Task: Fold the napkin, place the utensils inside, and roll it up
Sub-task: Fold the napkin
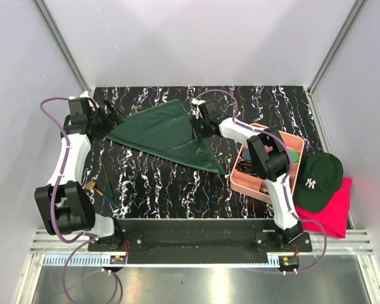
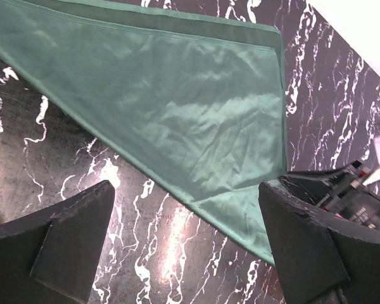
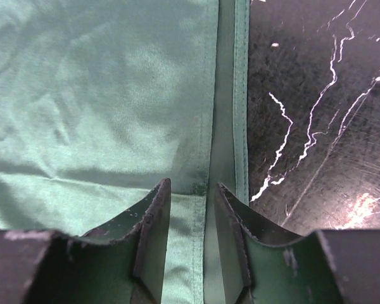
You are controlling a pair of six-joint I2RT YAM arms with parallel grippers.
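The dark green napkin (image 1: 164, 133) lies folded into a triangle on the black marbled table (image 1: 152, 183). My left gripper (image 1: 114, 116) is open and empty at the napkin's left corner; in the left wrist view its fingers straddle the napkin's long near edge. My right gripper (image 1: 195, 117) sits over the napkin's right edge. In the right wrist view its jaws (image 3: 193, 190) stand a narrow gap apart above the hem of the napkin (image 3: 101, 95), which lies flat. The utensils (image 1: 104, 189), thin dark sticks, lie near the table's left front.
A pink tray (image 1: 240, 180) holding small items, including a bright green swatch (image 1: 296, 155), stands at the right. A dark green cap (image 1: 320, 180) rests on a pink-red cloth (image 1: 335, 215) beyond it. White walls enclose the table.
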